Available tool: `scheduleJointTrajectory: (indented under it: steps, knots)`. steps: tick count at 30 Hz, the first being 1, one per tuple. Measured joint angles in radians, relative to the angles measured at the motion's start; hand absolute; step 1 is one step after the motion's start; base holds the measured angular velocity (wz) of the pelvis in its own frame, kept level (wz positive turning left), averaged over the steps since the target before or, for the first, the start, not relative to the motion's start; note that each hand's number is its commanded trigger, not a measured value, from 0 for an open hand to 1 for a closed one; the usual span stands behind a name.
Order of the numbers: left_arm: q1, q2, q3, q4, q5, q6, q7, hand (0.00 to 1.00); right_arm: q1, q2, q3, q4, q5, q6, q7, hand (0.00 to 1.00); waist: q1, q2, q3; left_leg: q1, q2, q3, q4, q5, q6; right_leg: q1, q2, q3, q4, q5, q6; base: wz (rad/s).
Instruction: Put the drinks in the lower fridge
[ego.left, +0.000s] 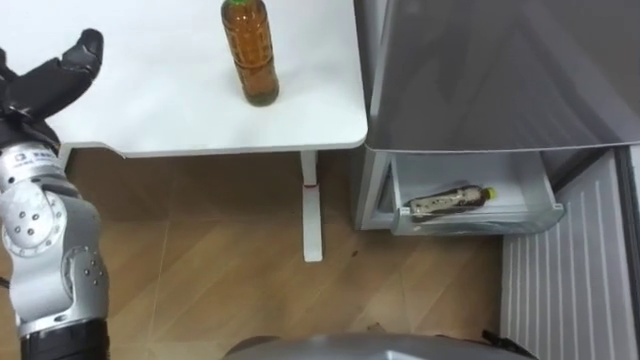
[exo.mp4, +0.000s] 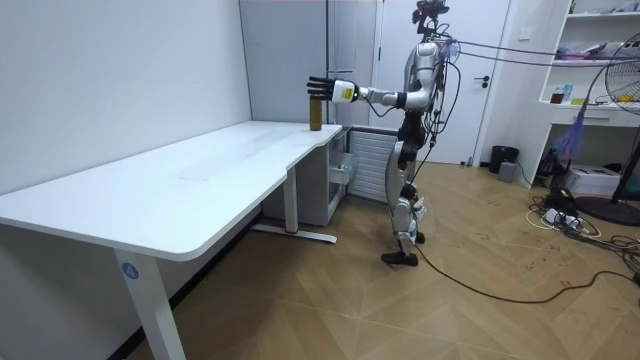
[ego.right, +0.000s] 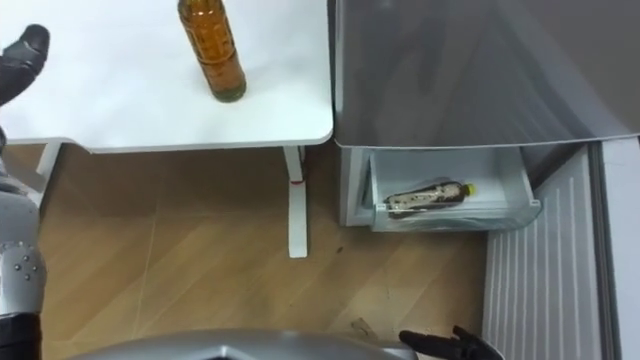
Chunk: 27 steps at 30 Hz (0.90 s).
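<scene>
From the left eye: left hand (ego.left: 55, 75) raised over the table (ego.left: 150, 115) toward its left side, dark fingers spread and holding nothing, well apart from the bottle (ego.left: 250, 50) standing upright nearer the right edge, back from the near edge. Best approached from the side and closed round the body below the shoulder, not the cap, since it looks tall, narrow and likely to tip at a stray brush. Clear ribbed plastic, amber liquid, round section, probably slick. Right of the table, a grey fridge (ego.left: 500, 70) with its lower drawer (ego.left: 535, 215) standing out, pale translucent plastic, a lying bottle (ego.left: 450, 201) inside, pale-labelled, yellow-capped. From the room: standing at the table's far end beside the fridge, left arm stretched level, hand seeming just above the bottle's top, though depth is hard to judge there; smooth white tabletop with rounded corners, wood-pattern floor (ego.left: 200, 250). From the right eye: right hand (ego.right: 450, 345) low at the bottom edge, spread open.
</scene>
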<state>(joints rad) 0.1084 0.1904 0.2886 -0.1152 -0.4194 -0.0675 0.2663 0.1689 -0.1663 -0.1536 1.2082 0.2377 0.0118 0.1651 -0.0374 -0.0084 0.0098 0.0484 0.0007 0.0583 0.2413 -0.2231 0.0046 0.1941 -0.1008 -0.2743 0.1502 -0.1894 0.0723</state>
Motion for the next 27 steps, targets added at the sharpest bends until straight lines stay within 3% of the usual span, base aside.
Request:
scheduleJointTrajectory:
  steps: [6, 14, 20, 27]
  knots:
    - [-0.002, 0.0, -0.02, 0.001, 0.001, 0.037, -0.072, 0.0, -0.03, -0.001, -0.006, 0.037, -0.002, 0.005, 0.001, 0.0, -0.029, -0.004, 0.0014, -0.003, 0.002, 0.011, -0.001, 0.0, 0.0, -0.009, 0.0, 0.013, 0.0, 0.0, 0.0, -0.05]
    - [-0.039, 0.0, -0.049, 0.035, 0.109, 0.092, -0.143, 0.0, -0.034, -0.004, -0.02, 0.037, -0.003, 0.013, -0.003, 0.0, -0.048, 0.009, -0.0002, -0.001, 0.003, 0.025, -0.002, 0.0, 0.0, -0.026, 0.0, 0.031, 0.001, 0.0, 0.0, -0.06]
    - [-0.048, 0.0, -0.066, 0.035, 0.109, 0.113, -0.169, 0.0, -0.033, -0.011, -0.035, 0.042, -0.003, 0.016, -0.011, 0.0, -0.066, 0.023, 0.0006, 0.002, 0.004, 0.033, -0.002, 0.0, 0.0, -0.031, 0.0, 0.051, 0.002, 0.0, 0.0, -0.05]
    - [-0.097, 0.0, -0.07, 0.078, 0.108, 0.14, -0.219, 0.0, -0.031, -0.017, -0.044, 0.034, -0.004, 0.035, -0.012, 0.0, -0.079, 0.023, 0.0022, 0.002, 0.005, 0.042, -0.004, 0.0, 0.0, -0.028, 0.001, 0.057, 0.003, 0.0, 0.0, -0.05]
